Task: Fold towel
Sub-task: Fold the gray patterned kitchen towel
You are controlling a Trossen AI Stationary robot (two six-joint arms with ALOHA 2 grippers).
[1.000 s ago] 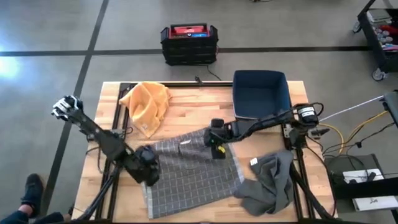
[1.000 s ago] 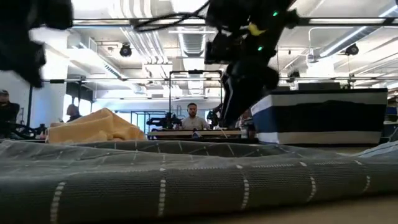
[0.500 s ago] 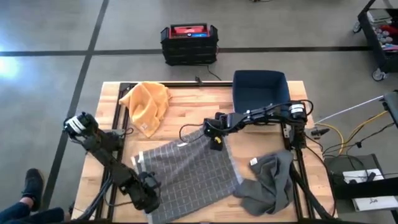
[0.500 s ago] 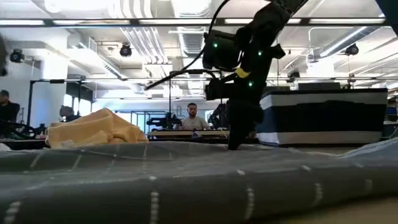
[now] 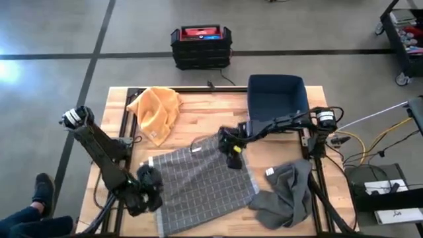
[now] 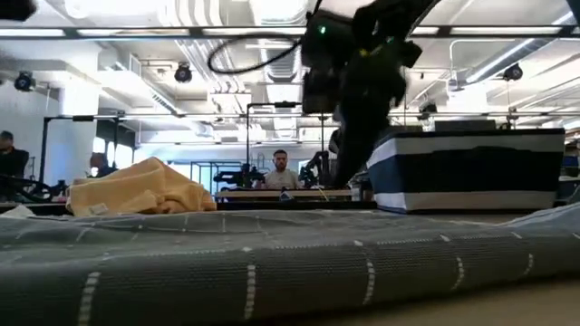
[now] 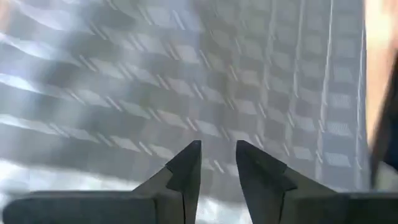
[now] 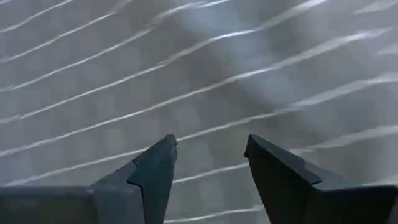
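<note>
1. The grey checked towel (image 5: 201,178) lies spread nearly flat on the wooden table (image 5: 198,116), its long axis slanting up from the left edge toward the blue bin.

2. My left gripper (image 5: 147,188) hangs over the towel's outer left edge, on the side away from the blue bin (image 5: 277,98). My wrist view shows the fingers (image 7: 186,168) parted a little with only checked fabric beyond them; they hold nothing.

3. My right gripper (image 5: 228,147) sits over the towel's far edge, the side nearer the blue bin. Its fingers (image 8: 155,168) are spread wider, the weave fills the gap between them, and nothing is pinched.

4. So the towel lies directly beneath both grippers, one at each of two opposite edges. Neither arm is clearly nearer; each has its own edge below it.

5. I judge that the coming move turns on dropping straight down to pinch those edges, then carrying one side across the short axis toward the other. I cannot tell from the low view how close my fingertips are to the cloth.
</note>
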